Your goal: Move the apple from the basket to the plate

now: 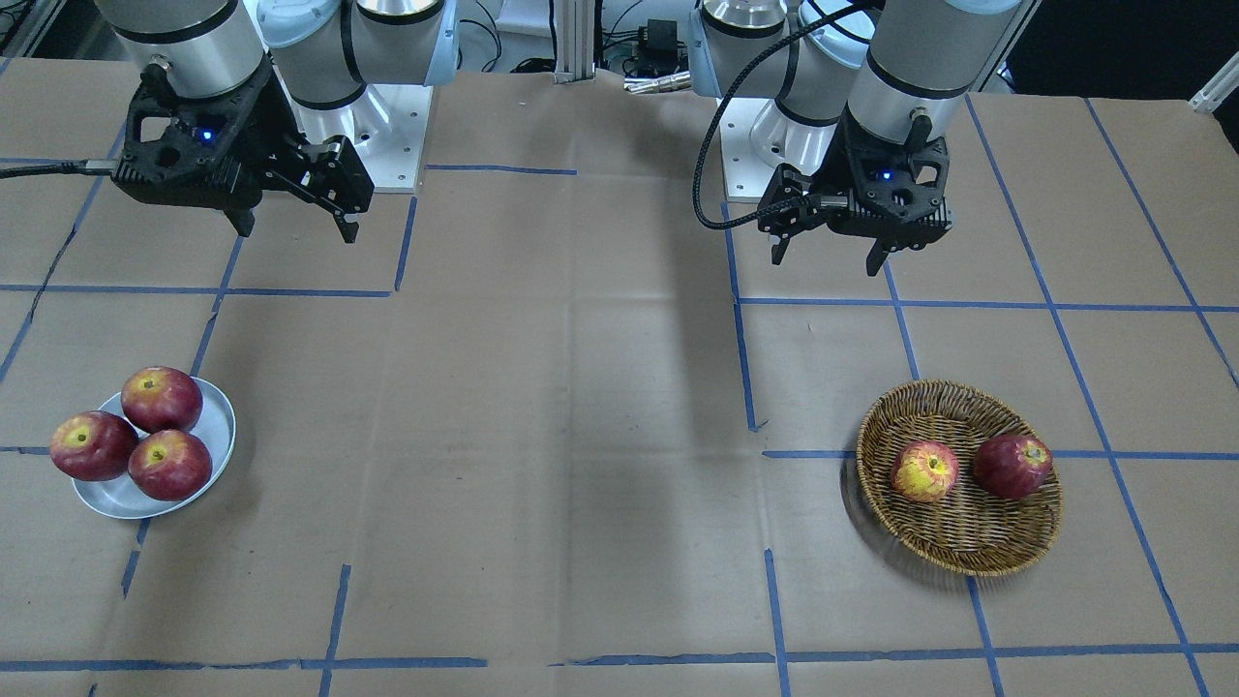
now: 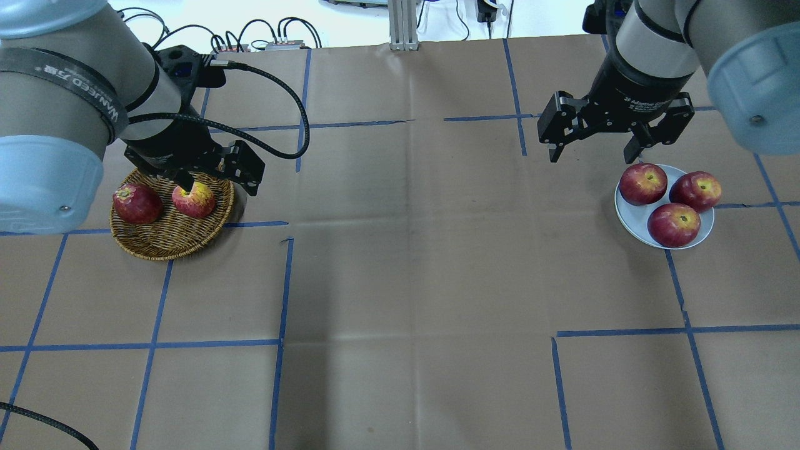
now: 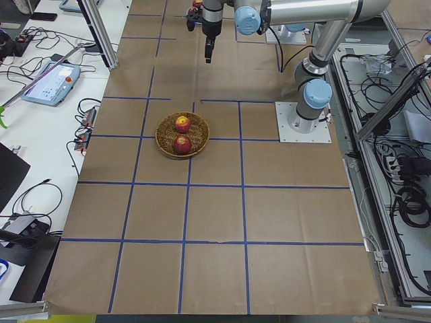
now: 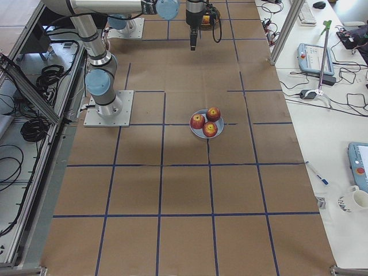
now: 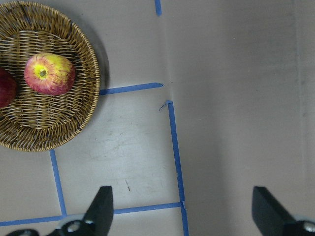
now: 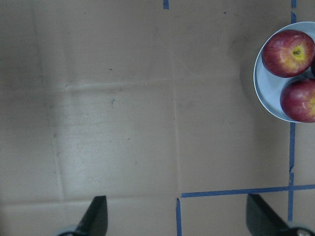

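The yellowish, red-streaked apple (image 1: 924, 471) lies in the round woven basket (image 1: 968, 537), next to a dark red apple (image 1: 1012, 466). It also shows in the overhead view (image 2: 194, 200) and the left wrist view (image 5: 49, 73). My left gripper (image 1: 826, 261) is open and empty. It hangs above the table just beyond the basket's (image 2: 169, 240) rim, towards the robot. The pale plate (image 1: 218, 426) holds three dark red apples. My right gripper (image 1: 298, 232) is open and empty, in the air beside the plate (image 2: 631, 219).
The three dark red apples (image 2: 642, 184) fill most of the plate, leaving a bare strip of plate (image 6: 263, 93) on one side. Blue tape lines (image 1: 745, 368) cross the brown paper table. The two arm bases (image 1: 387, 136) stand at the robot's edge.
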You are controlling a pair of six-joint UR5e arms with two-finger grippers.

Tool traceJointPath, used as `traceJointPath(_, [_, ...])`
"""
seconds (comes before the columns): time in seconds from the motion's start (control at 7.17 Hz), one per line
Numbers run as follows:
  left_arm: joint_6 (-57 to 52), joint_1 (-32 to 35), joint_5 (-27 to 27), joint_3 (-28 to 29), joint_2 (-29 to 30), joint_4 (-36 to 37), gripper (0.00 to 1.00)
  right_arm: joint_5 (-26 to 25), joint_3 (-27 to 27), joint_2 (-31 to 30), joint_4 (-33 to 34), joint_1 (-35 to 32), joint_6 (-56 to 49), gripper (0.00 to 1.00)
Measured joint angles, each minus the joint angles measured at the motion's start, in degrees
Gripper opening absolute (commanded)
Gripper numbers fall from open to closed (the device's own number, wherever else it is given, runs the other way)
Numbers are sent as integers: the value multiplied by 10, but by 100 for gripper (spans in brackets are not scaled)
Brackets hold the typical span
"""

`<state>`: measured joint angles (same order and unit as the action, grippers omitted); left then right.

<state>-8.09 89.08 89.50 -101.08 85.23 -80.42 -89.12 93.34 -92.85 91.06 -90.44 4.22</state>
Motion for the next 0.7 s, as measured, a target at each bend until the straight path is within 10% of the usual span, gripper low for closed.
traceJointPath(0.7, [-110, -44, 4, -31, 63, 68, 99, 0, 0, -1, 0, 0, 0, 100])
